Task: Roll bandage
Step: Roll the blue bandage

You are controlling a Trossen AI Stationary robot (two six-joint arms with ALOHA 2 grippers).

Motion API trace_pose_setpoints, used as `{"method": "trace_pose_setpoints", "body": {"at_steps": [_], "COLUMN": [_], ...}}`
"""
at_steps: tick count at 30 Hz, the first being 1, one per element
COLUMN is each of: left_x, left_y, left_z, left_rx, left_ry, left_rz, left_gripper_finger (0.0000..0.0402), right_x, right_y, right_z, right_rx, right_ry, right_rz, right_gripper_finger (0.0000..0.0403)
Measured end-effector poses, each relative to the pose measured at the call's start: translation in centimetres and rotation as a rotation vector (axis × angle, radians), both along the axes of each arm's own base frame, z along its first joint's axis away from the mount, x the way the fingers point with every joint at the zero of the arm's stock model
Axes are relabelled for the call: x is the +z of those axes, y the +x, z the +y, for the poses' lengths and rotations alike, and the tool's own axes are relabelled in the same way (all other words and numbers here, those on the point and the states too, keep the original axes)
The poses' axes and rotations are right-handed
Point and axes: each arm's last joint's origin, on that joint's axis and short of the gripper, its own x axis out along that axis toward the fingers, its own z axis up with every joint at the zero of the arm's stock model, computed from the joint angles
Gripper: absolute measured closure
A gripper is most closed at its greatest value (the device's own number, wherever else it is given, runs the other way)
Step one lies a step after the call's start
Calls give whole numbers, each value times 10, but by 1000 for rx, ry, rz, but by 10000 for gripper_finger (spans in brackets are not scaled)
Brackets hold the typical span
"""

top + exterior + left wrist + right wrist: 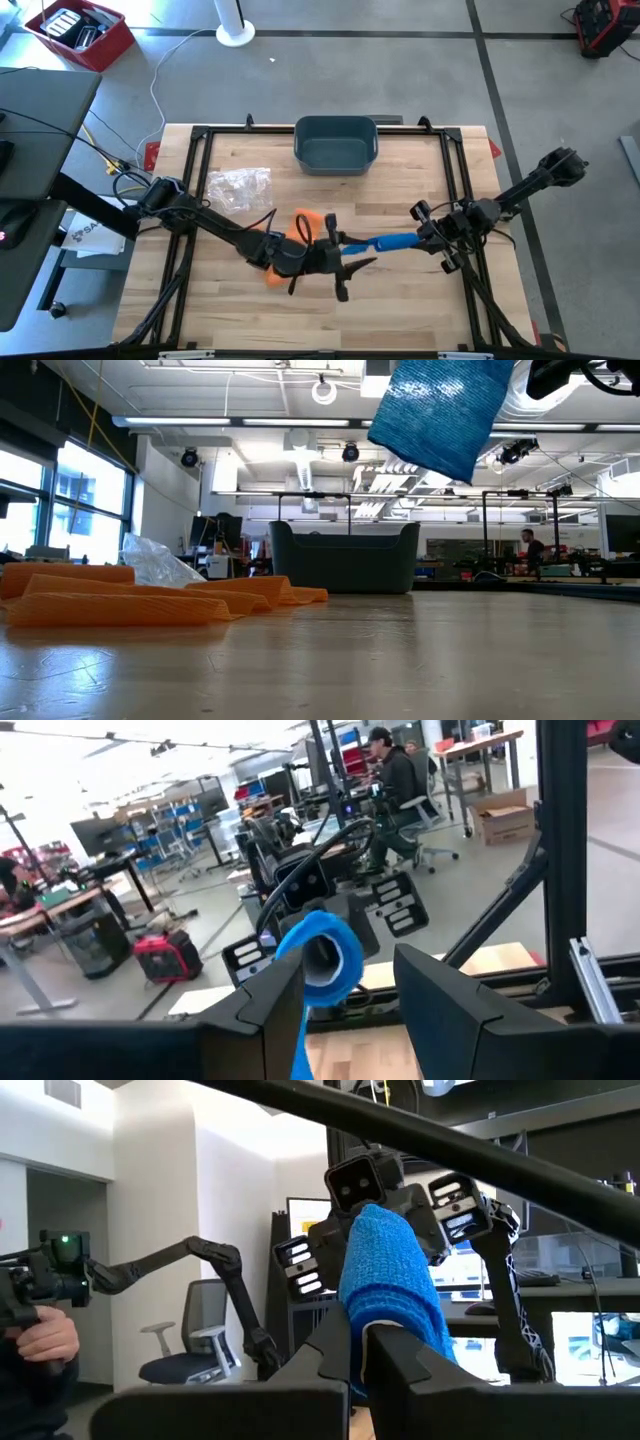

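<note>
held off the bench (230, 300) between the two arms: the blue bandage (385, 243), its roll roughly level from centre toward three o'clock in the high view, the loose strip hanging down but clear of the wood for winding. pinched at its three o'clock end by the right claw (432, 235), fingers pressed together on the blue fabric, apparently as the anchor that holds the roll. at the centre end, the left claw (340, 258), fingers spread apart in the left wrist view, with the partly wound blue roll showing just beyond and between them, edge-on, and a tail of strip hanging down; whether either finger touches the roll cannot be told. judged as a regrip moment: spread probably to take a fresh hold and turn the roll further. roll looks small, with much strip unwound, so the task seems under way, not near done. lying flat on the bench near nine o'clock of centre, partly under the left arm: an orange bandage (120, 600), unrolled and loosely folded, seemingly waiting. beside it toward ten o'clock, a crumpled clear plastic wrapper (240, 188). at twelve o'clock near the far edge, a dark grey bin (336, 143), likely meant for finished rolls. risk as judged: the roll falling if the anchor slips.
</note>
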Motion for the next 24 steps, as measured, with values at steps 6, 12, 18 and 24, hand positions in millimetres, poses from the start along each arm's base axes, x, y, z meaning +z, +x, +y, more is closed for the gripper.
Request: {"method": "trace_pose_setpoints", "body": {"at_steps": [6, 12, 18, 24], "left_x": [-4, -19, -26, -29], "left_y": [5, 15, 19, 15], "left_z": [9, 5, 2, -4], "left_rx": [-4, -25, 12, 113], "left_ry": [-95, -96, -93, -11], "left_rz": [6, -10, -20, 10], "left_gripper_finger": [251, 261, 267, 268], "right_x": [0, 0, -1, -2], "right_y": [0, 0, 0, 1], "right_z": [0, 0, 1, -1], "right_rx": [1, 9, 8, -41], "right_ry": [0, -5, -5, 11], "right_rz": [0, 1, 10, 34], "right_gripper_finger": [402, 402, 402, 402]}}
